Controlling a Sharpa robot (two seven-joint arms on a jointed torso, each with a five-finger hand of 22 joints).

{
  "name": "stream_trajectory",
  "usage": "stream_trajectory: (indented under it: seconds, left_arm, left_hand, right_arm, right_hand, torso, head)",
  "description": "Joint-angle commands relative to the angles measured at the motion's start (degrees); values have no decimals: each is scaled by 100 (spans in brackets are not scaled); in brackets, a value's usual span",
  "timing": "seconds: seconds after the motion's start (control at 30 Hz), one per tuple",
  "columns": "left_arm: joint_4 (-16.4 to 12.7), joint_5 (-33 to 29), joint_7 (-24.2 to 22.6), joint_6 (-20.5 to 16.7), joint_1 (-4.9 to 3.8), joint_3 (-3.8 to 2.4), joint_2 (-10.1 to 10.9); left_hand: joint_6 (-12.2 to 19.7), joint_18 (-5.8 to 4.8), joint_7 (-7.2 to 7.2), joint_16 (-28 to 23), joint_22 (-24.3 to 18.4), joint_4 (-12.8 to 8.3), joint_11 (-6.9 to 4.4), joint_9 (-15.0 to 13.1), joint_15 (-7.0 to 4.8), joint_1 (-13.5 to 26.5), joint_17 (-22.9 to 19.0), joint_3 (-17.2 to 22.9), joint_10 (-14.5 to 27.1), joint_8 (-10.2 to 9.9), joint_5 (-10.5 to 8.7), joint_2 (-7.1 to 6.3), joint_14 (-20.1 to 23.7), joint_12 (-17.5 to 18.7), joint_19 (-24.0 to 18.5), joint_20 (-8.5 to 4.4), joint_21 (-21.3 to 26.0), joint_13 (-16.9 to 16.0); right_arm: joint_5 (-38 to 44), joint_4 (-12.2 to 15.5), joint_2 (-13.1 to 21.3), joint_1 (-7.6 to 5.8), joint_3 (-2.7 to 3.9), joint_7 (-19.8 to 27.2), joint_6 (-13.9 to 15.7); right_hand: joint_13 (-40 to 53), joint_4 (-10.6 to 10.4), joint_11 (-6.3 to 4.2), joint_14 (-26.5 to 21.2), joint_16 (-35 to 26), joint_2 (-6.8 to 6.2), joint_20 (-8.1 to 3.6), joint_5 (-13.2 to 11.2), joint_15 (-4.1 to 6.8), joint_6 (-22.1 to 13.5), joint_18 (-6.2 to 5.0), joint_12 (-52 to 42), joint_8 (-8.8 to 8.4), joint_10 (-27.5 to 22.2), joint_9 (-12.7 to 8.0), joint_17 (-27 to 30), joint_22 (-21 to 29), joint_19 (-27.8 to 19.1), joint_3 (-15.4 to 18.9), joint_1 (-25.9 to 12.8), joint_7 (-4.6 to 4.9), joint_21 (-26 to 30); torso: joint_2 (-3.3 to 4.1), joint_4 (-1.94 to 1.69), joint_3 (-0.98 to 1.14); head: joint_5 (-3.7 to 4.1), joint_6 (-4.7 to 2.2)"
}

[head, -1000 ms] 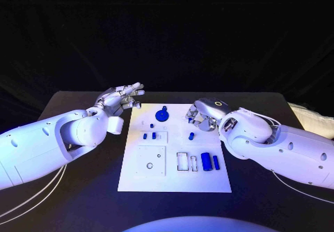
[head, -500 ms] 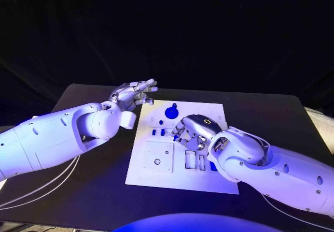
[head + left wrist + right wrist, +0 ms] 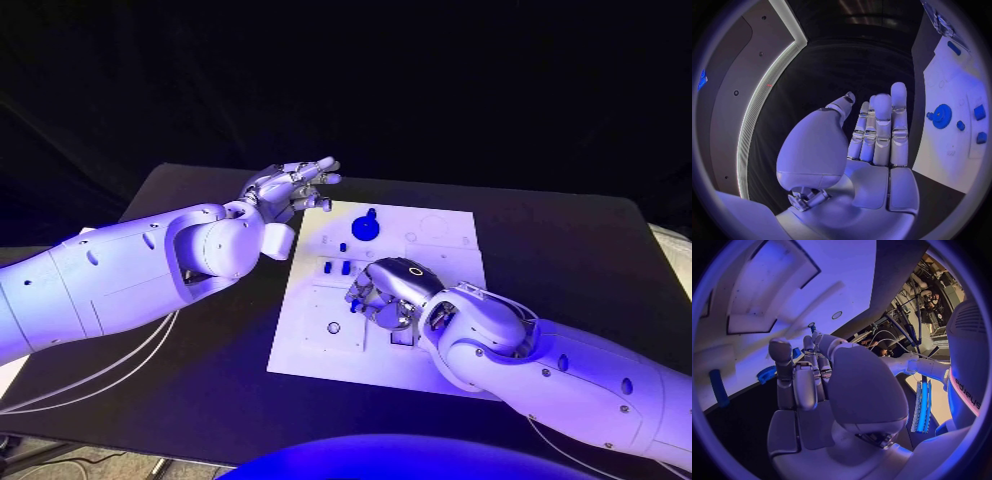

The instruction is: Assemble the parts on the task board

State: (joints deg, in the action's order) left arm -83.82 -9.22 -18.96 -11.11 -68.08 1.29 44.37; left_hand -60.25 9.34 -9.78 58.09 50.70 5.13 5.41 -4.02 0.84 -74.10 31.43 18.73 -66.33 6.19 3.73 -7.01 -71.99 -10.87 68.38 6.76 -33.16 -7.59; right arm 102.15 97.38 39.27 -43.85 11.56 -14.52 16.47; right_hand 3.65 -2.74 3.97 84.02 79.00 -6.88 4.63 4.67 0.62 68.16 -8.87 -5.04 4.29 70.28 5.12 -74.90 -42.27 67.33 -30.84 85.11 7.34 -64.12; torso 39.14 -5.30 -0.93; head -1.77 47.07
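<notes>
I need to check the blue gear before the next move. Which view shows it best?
The left wrist view: the blue gear lies unobstructed on the task board. The head view shows it smaller, beyond the right hand. The right wrist view catches only its toothed edge.

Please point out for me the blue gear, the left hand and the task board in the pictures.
blue gear (image 3: 365,227): head view, on the round face of the gear.
left hand (image 3: 289,187): head view, on the middle of the hand.
task board (image 3: 444,232): head view, on a bare white part near its far corner.
</notes>
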Motion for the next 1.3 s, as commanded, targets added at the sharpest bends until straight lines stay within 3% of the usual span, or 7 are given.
stream_trajectory:
  seconds: [0.03,0.57,0.8,1.0,1.3]
  left_arm:
    - [-17,-29,-18,127,-1,-4,-18]
    - [-11,-29,4,152,-1,-4,-18]
    - [-14,-29,14,148,-1,-4,-16]
    - [-16,-29,18,144,-1,-4,-8]
    - [-1,-29,32,153,-1,-4,0]
  left_hand:
    - [42,111,3,-16,-5,-1,16,9,4,-28,-5,-22,43,32,-17,40,37,-9,40,-1,16,-9]
    - [50,110,0,-14,-11,2,18,10,6,-38,-9,-44,54,32,-17,45,40,-18,43,-1,24,-10]
    - [60,110,-3,-16,-17,5,21,11,8,-47,-20,-67,67,31,-17,48,45,-25,46,1,33,-11]
    - [60,110,-3,-16,-17,5,21,11,8,-47,-20,-67,67,31,-17,48,45,-25,46,1,33,-11]
    - [64,109,-4,-13,-20,5,22,11,9,-56,-21,-78,74,32,-18,52,47,-30,48,1,38,-12]
  right_arm:
    - [144,-53,-43,10,-17,84,-117]
    - [358,-73,-62,15,-43,-43,-309]
    - [431,-65,-63,14,-64,-201,-531]
    - [526,-70,-60,14,-71,-375,-284]
    - [536,139,53,47,-65,-339,305]
  right_hand:
    - [7,19,-4,334,37,5,25,35,23,-9,11,35,-9,47,10,-16,6,-16,-18,-31,34,-23]
    - [7,24,0,334,40,7,28,38,20,-14,11,44,-13,40,10,-18,5,-19,-24,-45,37,-25]
    - [-13,-10,102,312,2,-125,104,97,-75,-237,-15,162,-77,-313,-36,49,187,-161,85,-369,118,80]
    - [-9,-4,227,260,-97,-268,211,88,-181,-559,-94,133,-76,-999,-117,195,637,-431,264,-545,189,374]
    - [9,35,249,219,-185,-288,241,104,-197,-688,-130,63,-74,-1157,-131,321,830,-529,387,-541,204,509]
  torso:
    - [3,5,8]
    - [2,6,6]
    - [-3,5,3]
    - [-2,5,2]
    - [-6,4,11]
  head:
    - [-15,13]
    - [-39,67]
    - [-35,81]
    - [-19,78]
    - [7,46]
